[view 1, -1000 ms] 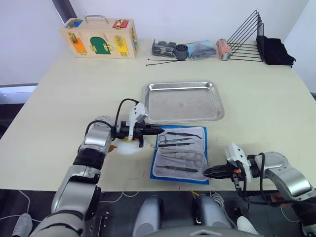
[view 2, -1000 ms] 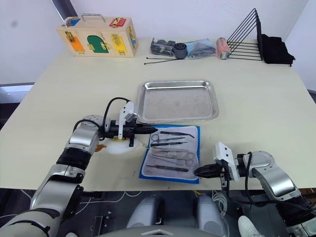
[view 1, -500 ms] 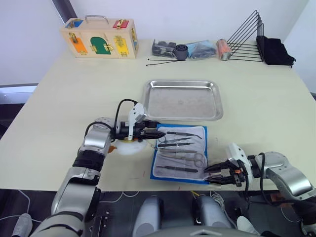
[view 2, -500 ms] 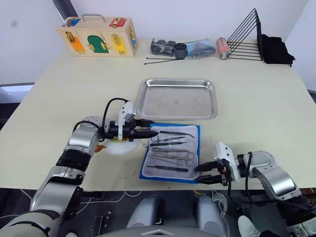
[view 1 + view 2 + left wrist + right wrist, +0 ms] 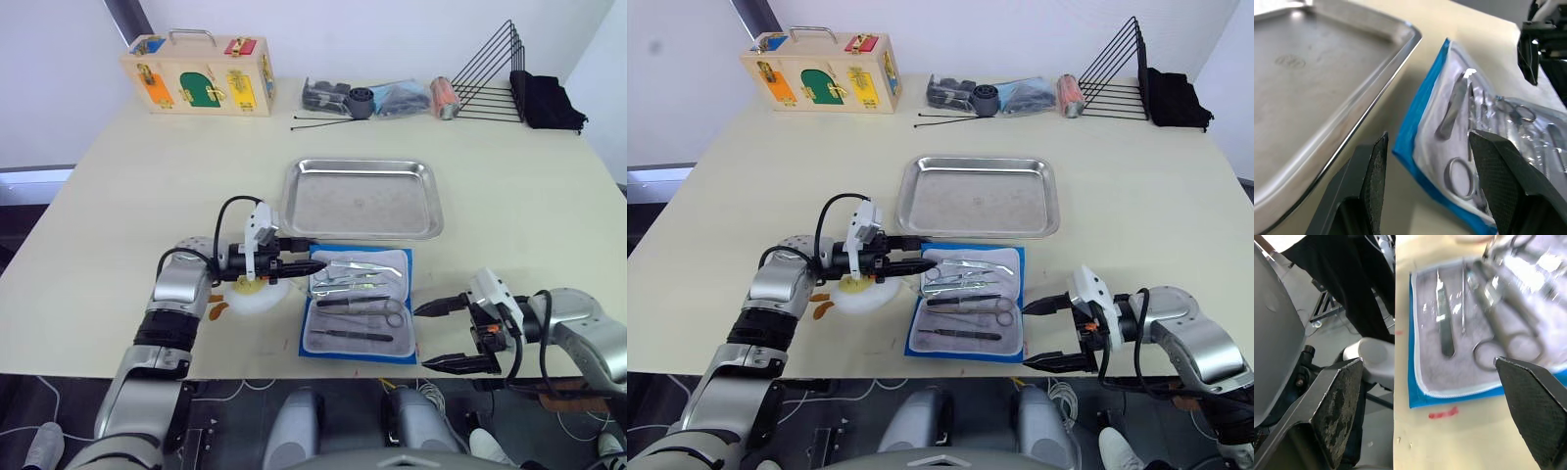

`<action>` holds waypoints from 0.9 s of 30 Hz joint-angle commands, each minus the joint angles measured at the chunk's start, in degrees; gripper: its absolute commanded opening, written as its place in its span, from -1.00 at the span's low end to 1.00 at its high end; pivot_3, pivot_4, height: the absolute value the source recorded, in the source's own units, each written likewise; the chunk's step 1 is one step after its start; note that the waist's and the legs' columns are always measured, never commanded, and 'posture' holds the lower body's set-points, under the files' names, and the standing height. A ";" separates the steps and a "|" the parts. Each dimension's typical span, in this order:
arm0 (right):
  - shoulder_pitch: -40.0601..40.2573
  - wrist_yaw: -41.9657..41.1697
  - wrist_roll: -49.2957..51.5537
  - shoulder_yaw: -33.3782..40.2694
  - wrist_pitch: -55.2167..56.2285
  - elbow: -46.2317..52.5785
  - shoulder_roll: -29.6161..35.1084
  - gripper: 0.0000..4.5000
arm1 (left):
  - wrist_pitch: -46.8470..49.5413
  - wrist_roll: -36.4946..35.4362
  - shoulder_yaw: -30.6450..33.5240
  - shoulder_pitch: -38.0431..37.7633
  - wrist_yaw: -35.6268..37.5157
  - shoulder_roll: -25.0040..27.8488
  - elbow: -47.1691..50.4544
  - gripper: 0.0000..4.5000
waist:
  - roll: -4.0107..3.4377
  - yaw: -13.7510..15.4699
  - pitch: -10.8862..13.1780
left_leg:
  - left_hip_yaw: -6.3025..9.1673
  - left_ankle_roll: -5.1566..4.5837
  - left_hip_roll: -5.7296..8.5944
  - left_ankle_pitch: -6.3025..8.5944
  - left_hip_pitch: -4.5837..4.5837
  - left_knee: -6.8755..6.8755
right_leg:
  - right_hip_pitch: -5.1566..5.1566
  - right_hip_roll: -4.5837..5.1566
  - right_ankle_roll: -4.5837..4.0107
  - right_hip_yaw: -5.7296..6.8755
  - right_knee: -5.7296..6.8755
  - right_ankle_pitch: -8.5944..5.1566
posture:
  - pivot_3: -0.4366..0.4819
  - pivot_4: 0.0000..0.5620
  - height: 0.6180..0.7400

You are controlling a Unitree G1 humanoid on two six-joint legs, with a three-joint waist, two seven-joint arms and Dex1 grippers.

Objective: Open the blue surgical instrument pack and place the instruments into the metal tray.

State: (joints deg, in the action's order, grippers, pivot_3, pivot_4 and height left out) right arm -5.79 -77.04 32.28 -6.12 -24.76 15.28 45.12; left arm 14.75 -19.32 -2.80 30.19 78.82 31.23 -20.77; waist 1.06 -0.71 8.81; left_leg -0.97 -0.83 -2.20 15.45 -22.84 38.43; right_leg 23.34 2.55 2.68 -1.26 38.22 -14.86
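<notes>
- The blue surgical instrument pack (image 5: 359,305) lies open and flat near the counter's (image 5: 147,176) front edge, lining up, just in front of the metal tray (image 5: 361,199)
- The instruments (image 5: 357,290) remain in the lining pockets, long axes running left to right; the tray is empty
- Left gripper (image 5: 299,266) sits at the pack's left edge, fingers narrowly parted, pointing right along the instruments' axes toward their ring handles; holding nothing
- Right gripper (image 5: 443,335) hangs off the pack's front-right corner, spread wide, empty
- Judgement: the right arm is better placed for the first pick; the tray lies just beyond
</notes>
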 commanded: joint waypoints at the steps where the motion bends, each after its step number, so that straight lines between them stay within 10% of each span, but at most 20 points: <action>1: -2.32 1.38 1.19 2.69 2.44 1.36 -1.74 0.98 | -4.12 -1.10 1.51 0.77 1.91 0.96 1.42 0.23 | 0.03 -0.06 0.02 | -0.01 0.00 0.00 0.00 0.00 0.00 | 0.00 0.00 0.00 0.00 0.00 0.00 | -0.05 -0.47 1.00; 16: -7.61 7.49 -11.57 -2.30 23.02 -11.28 -15.40 0.98 | -7.37 -6.39 4.44 -4.49 11.68 11.57 13.34 0.23 | 0.05 -0.04 0.05 | -0.02 0.00 -0.02 0.00 -0.04 0.00 | 0.02 0.00 0.00 0.01 -0.02 0.00 | -0.05 -0.47 1.00; 20: -8.16 6.30 -13.42 -3.89 26.88 -15.46 -16.68 1.00 | -6.56 -8.18 5.51 -6.29 11.85 14.83 16.17 0.99 | 0.05 0.01 0.05 | -0.05 0.00 -0.02 0.00 -0.04 -0.01 | 0.02 0.01 0.00 0.01 -0.02 0.00 | -0.05 -0.47 1.00; 27: -9.56 5.60 -16.18 -5.43 31.98 -23.02 -18.34 1.00 | -9.14 -8.54 4.95 -10.22 13.66 19.60 19.82 1.00 | 0.03 -0.07 0.06 | -0.07 0.00 -0.04 0.00 -0.02 -0.01 | 0.04 0.00 -0.01 0.00 -0.02 0.00 | -0.05 -0.47 1.00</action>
State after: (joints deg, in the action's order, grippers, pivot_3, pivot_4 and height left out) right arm -14.63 -71.02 16.60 -11.07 5.54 -6.95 26.92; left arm 6.84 -27.13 1.57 19.80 89.41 49.80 -2.90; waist 1.09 -0.78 8.87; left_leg -1.04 -0.83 -2.24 15.45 -22.86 38.41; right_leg 23.39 2.55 2.67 -1.26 38.20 -14.87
